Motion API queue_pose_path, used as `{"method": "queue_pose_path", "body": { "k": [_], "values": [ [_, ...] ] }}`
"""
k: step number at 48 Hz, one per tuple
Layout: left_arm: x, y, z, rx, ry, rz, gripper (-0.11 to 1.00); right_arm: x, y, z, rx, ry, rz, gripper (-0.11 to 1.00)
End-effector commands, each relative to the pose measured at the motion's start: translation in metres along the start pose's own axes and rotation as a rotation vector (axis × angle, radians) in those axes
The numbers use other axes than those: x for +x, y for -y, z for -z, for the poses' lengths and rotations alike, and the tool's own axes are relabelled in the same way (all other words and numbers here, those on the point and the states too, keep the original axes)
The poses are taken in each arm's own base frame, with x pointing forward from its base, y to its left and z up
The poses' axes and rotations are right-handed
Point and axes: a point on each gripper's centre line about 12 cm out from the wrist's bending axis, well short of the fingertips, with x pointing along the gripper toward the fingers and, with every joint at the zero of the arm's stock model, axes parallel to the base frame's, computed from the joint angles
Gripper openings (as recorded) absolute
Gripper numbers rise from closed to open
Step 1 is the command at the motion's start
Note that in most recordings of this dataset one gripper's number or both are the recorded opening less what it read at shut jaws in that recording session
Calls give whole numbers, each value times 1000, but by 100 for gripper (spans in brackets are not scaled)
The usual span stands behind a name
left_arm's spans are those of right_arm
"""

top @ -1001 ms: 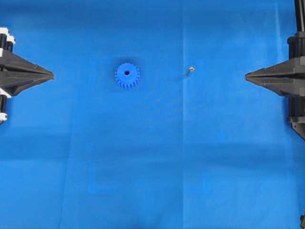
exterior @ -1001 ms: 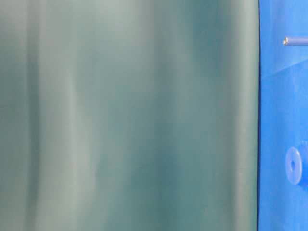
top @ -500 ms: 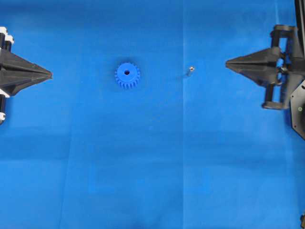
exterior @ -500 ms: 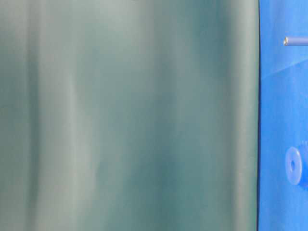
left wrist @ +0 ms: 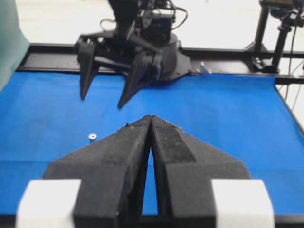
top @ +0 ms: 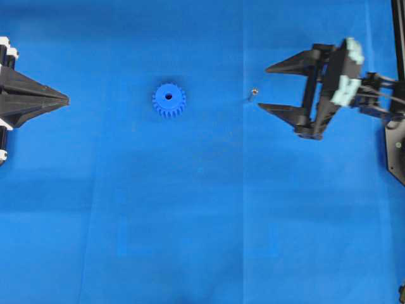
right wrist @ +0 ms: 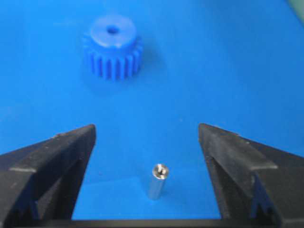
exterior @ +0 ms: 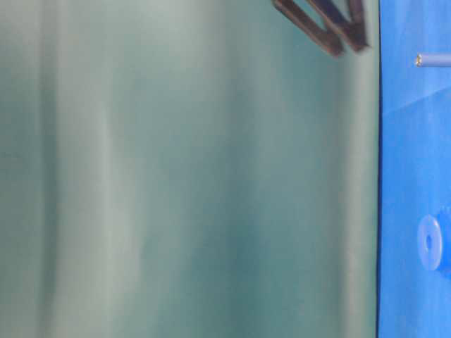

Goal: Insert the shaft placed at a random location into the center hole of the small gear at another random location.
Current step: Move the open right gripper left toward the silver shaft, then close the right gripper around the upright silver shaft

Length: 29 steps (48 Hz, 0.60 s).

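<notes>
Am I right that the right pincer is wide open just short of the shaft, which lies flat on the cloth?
Not quite: the shaft stands upright on its end, as the right wrist view shows. The rest holds: the right pincer is wide open just short of it.

The right gripper [top: 262,87] stands with its jaws spread wide, and the shaft [right wrist: 157,181] stands upright just beyond their tips, touching neither finger. Between the shaft and the small gear [top: 169,100] lies only bare blue cloth [top: 202,209]. The left gripper [top: 66,99], jaws pressed together, sits at the far left edge, well apart from the gear.
</notes>
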Motion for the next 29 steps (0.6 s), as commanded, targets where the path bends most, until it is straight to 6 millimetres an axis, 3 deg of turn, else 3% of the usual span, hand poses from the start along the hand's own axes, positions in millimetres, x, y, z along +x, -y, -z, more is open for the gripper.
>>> {"method": "queue_pose_path", "body": {
  "k": [1, 16, 29],
  "values": [
    [1, 0, -3, 1, 11, 1, 0, 13, 4, -1, 15, 15, 23, 76],
    [0, 0, 0, 1, 3, 0, 0, 35, 16, 31, 43, -54, 84, 76],
    [0, 0, 0, 1, 3, 0, 0, 37, 17, 38, 41, -78, 87, 75]
  ]
}}
